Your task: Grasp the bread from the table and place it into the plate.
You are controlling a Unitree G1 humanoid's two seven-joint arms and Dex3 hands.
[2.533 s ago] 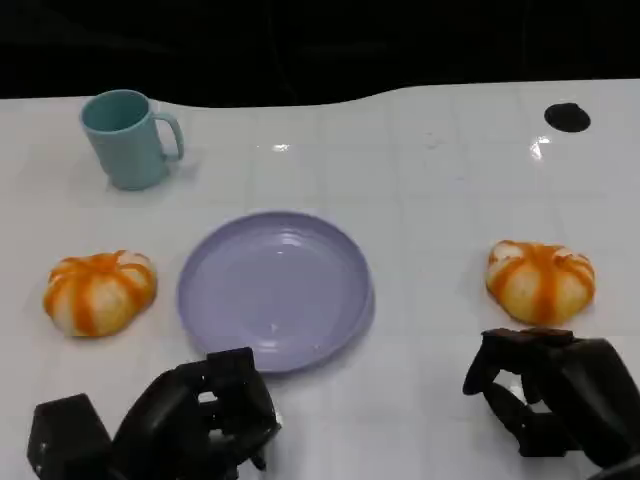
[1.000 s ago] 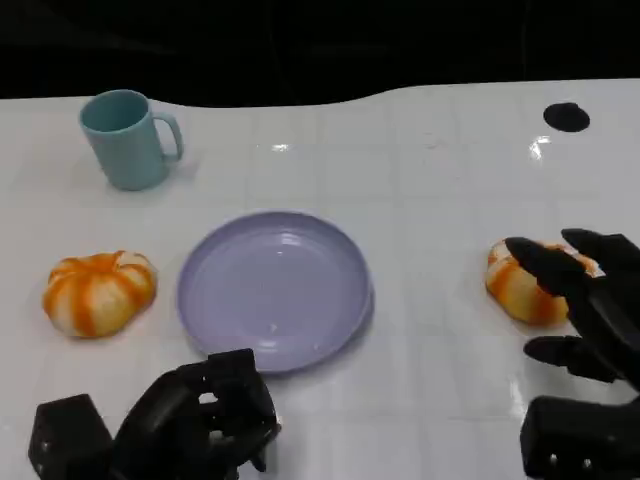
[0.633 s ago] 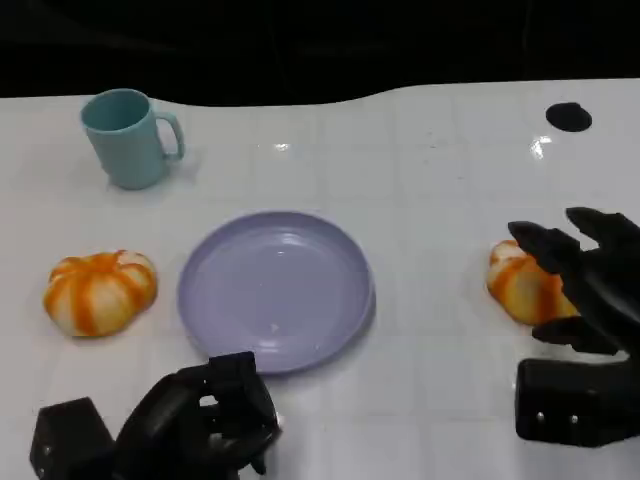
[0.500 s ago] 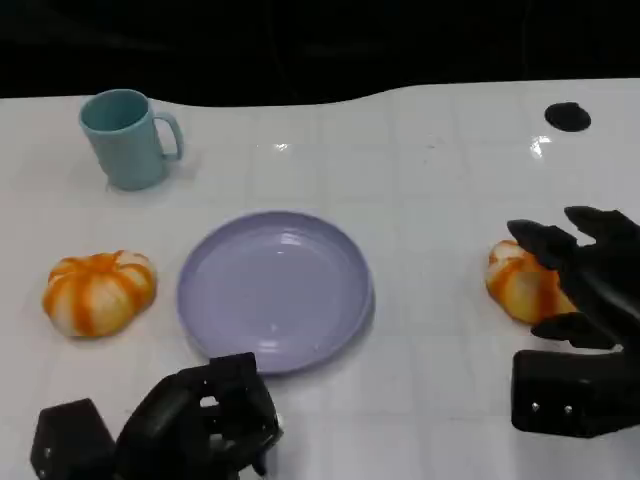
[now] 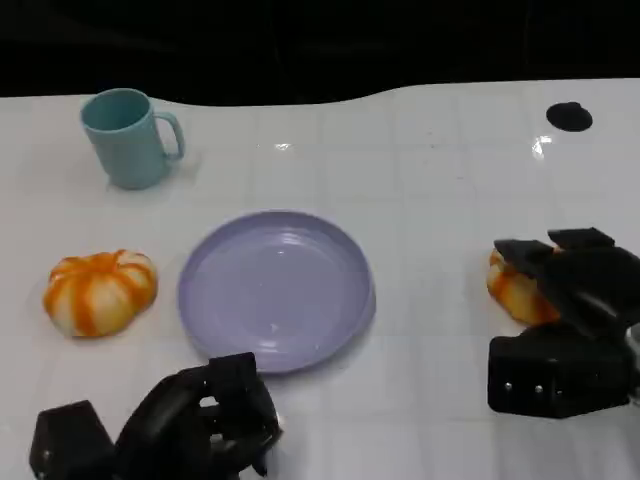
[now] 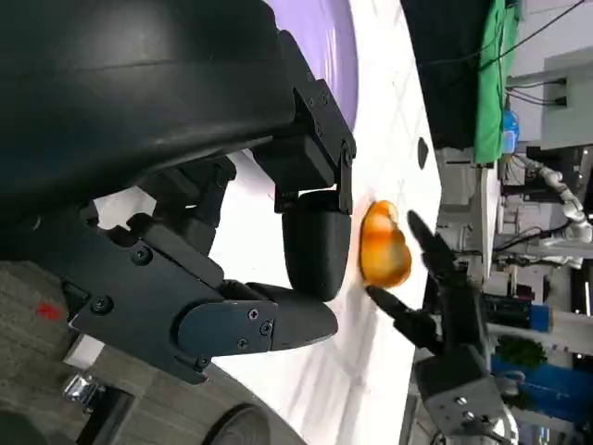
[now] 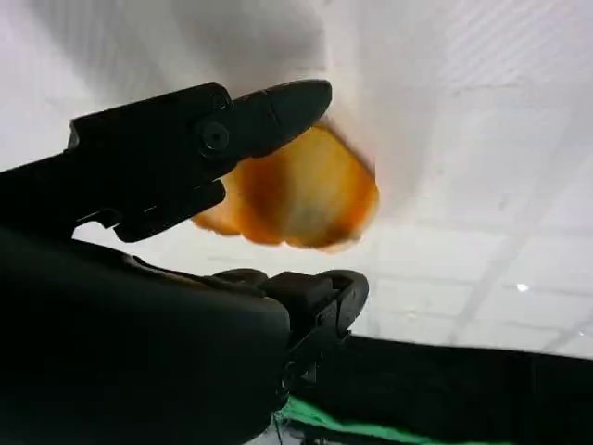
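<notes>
- Your left hand [image 5: 205,425] sits at the near edge of the table [image 5: 430,180], just in front of the plate's near rim; its fingers are curled in and nothing is in them.
- Your right hand [image 5: 570,300] is over the bread on the right side, with fingers [image 7: 269,107] reaching across the top of the roll and others lying under or beside it in the right wrist view. You cannot tell from these pictures whether the fingers have actually closed on the bread or only bracket it.
- That right-hand bread [image 5: 512,290] is an orange-and-white roll lying on the table, well to the right of the plate; in the head view you see just its left part past the hand.
- Look to the middle and you have the lavender plate [image 5: 276,288], flat on the table with nothing in it.
- On the left, level with the plate and just apart from its rim, lies a second bread roll [image 5: 99,291], also orange and white.
- Farther back on the left stands a teal mug [image 5: 127,137], upright, its handle turned to the right.
- At the far right corner you can see a small black round spot [image 5: 569,116] on the table top.
</notes>
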